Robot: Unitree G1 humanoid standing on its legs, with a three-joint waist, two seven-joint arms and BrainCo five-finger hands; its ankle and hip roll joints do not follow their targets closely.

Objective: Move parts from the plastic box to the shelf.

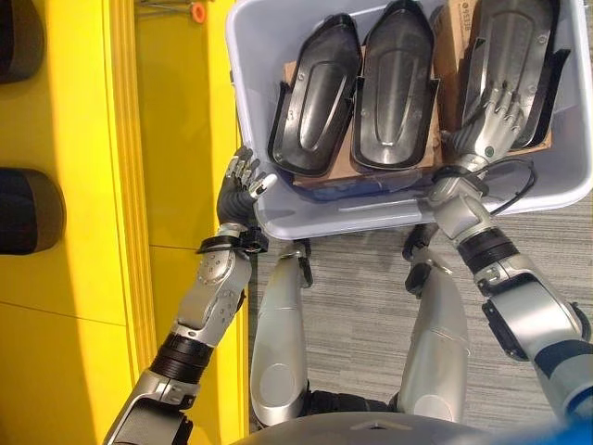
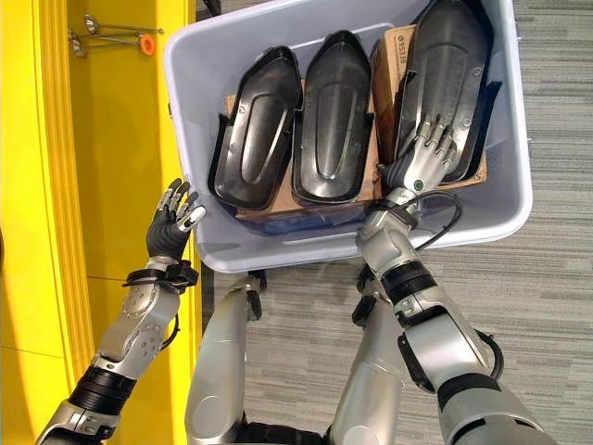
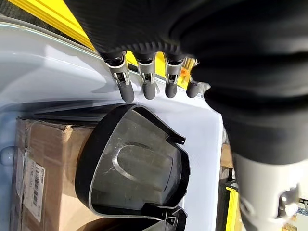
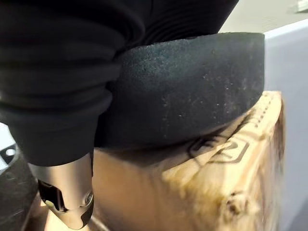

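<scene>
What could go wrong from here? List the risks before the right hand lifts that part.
1. The right hand lies flat on the rightmost black part, fingers spread and not curled round it; lifted this way, the part may slip.
2. That part leans on a cardboard box beside two other parts; pulling it could drag or tip them.
3. The left hand sits at the plastic box's corner and could nudge it.

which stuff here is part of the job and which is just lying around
Part of the job:
- plastic box
- three black parts: left, middle, right
- right robot hand, lying on the right part
- left robot hand, open by the box's corner

Lying about:
- cardboard boxes under the parts
- orange-tipped tool
</scene>
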